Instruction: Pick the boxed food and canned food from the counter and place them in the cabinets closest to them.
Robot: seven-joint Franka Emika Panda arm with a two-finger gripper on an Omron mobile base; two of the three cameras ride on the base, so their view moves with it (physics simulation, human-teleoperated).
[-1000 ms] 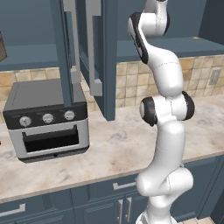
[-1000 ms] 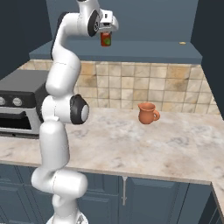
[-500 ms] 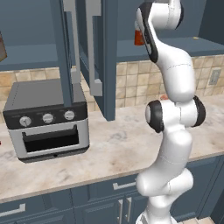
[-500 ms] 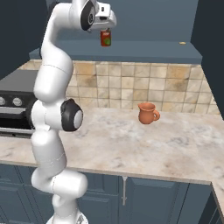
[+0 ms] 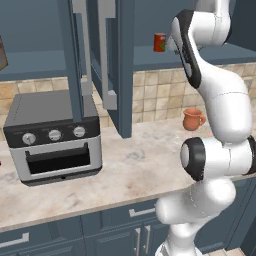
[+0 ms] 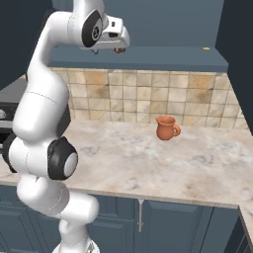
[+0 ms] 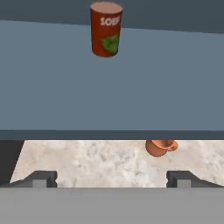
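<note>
The small red-orange cylindrical can with the green patch (image 7: 106,29) now stands on its own on the blue cabinet shelf (image 7: 109,87), at the top centre of the hand view and at the upper right of centre in the left base view (image 5: 159,42). A second ago it was pinched between the finger tips and already at its place on the shelf; now nothing sits between them. The two-finger gripper (image 7: 111,179) is spread wide and empty, its dark tips at the bottom left and bottom right of the hand view, well apart from the can (which has shrunk toward the far edge of the frame, so the hand has backed away). In the right base view the gripper (image 6: 116,45) sits at the upper left of centre, level with the shelf front.

That looks like the canned half of the job done: the can is upright, resting on the shelf and clear of the fingers. The dark blue-grey cabinet door (image 5: 112,65) stands open in the upper middle of the left base view.

Below, on the long beige marble-patterned counter (image 6: 163,165), the terracotta mug with a handle (image 6: 167,127) is untouched. The grey toaster oven (image 5: 52,137) fills the left of the left base view. The boxed food I cannot make out with any certainty, so its status is unclear.
</note>
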